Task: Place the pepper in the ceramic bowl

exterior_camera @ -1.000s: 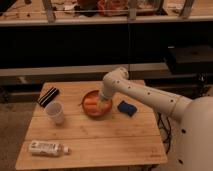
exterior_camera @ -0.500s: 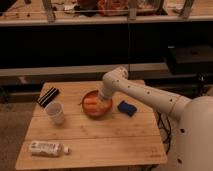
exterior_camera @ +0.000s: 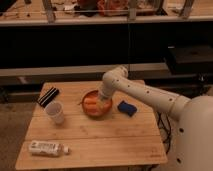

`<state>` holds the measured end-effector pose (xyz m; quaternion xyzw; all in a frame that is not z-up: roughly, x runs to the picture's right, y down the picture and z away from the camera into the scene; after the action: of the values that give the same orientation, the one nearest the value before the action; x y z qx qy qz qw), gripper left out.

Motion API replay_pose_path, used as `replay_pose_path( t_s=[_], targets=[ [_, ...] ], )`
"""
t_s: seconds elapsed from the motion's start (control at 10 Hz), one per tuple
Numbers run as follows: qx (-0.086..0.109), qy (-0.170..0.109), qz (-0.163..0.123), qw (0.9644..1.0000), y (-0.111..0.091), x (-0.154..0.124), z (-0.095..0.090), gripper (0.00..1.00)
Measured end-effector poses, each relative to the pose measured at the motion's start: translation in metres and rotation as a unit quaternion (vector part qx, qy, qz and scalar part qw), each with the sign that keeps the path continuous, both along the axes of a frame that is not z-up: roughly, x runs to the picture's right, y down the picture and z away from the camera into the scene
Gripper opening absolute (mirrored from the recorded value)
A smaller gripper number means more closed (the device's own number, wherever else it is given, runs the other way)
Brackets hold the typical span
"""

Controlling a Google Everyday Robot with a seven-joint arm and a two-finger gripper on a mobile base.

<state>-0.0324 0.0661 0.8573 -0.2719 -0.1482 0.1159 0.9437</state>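
Observation:
The ceramic bowl [exterior_camera: 89, 112] is a round, shallow orange-brown bowl on the middle of the wooden table [exterior_camera: 110, 142]. The orange pepper [exterior_camera: 90, 103] lies inside the bowl, its thin dark stem pointing left over the rim. My gripper [exterior_camera: 102, 100] reaches down from the white arm into the right side of the bowl, right beside the pepper. Whether it touches the pepper does not show.
A blue sponge-like block [exterior_camera: 126, 108] lies right of the bowl. A white cup [exterior_camera: 55, 112] stands to the left, a black object [exterior_camera: 48, 96] at the back left corner, and a white bottle [exterior_camera: 46, 148] lies near the front left edge. Dark shelving stands behind.

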Motion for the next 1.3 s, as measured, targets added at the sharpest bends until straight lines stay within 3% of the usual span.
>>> replay_pose_path(
  t_s=[0.7, 0.9, 1.0, 1.3],
  targets=[
    [-0.002, 0.000, 0.002, 1.0000, -0.0029, -0.0008, 0.0009, 0.26],
    [-0.004, 0.000, 0.002, 1.0000, -0.0042, -0.0014, 0.0010, 0.34],
    [-0.005, 0.000, 0.003, 1.0000, -0.0047, -0.0016, 0.0011, 0.47],
    [-0.005, 0.000, 0.004, 1.0000, -0.0061, -0.0014, 0.0014, 0.50]
  ],
)
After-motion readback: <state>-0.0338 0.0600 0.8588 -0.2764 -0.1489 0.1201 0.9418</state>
